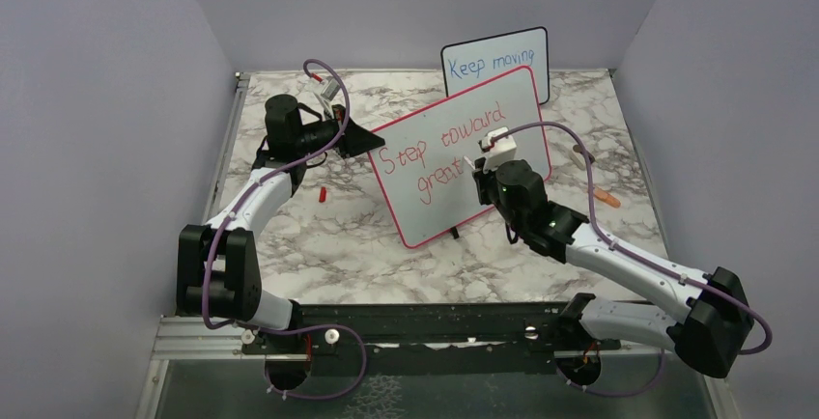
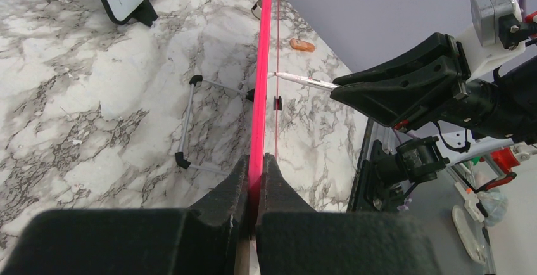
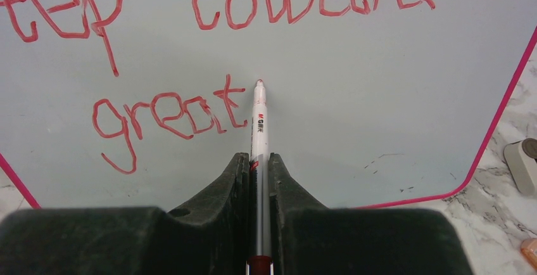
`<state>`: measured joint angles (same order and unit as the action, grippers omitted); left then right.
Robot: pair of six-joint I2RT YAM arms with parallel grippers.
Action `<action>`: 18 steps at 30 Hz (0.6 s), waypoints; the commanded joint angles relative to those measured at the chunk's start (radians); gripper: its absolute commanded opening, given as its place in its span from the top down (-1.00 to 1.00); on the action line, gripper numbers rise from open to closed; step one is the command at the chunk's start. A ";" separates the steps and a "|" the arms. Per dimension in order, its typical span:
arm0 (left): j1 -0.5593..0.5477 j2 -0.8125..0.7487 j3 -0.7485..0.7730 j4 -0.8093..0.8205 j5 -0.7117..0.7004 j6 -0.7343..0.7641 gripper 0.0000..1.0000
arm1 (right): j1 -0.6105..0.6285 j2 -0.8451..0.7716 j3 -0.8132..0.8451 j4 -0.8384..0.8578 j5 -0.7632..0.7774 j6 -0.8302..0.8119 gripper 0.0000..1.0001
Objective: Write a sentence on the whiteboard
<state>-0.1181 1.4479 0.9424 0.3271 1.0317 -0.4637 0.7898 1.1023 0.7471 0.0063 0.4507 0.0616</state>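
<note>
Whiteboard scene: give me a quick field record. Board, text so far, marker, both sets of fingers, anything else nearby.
whiteboard: standing, red-pink frame
red writing: "Step toward" on the top line, "great" below it, word unfinished
marker: tip at the board, just right of the "t" in "great"
right fingers: shut on the marker
left fingers: shut on the whiteboard's frame edge
small board: black frame, behind the whiteboard, blue "Keep moving" visible
</note>
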 commanded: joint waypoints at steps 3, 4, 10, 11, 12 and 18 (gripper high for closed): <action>-0.003 0.029 0.001 -0.085 -0.015 0.045 1.00 | -0.006 0.004 0.019 -0.005 -0.008 0.016 1.00; -0.004 0.029 0.001 -0.085 -0.015 0.045 1.00 | -0.007 0.005 0.019 -0.028 -0.010 0.019 0.99; -0.003 0.030 0.001 -0.085 -0.015 0.045 1.00 | -0.008 0.005 0.004 -0.088 -0.018 0.044 0.99; -0.004 0.031 0.001 -0.085 -0.016 0.045 1.00 | -0.007 0.002 -0.001 -0.095 -0.023 0.050 0.99; -0.004 0.031 0.001 -0.085 -0.016 0.045 1.00 | -0.007 -0.001 -0.005 -0.101 -0.026 0.055 0.99; -0.004 0.031 0.001 -0.085 -0.016 0.045 1.00 | -0.008 -0.010 -0.013 -0.149 -0.031 0.076 1.00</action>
<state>-0.1181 1.4479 0.9424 0.3241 1.0317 -0.4625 0.7898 1.0988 0.7471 -0.0689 0.4496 0.1078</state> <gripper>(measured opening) 0.027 0.167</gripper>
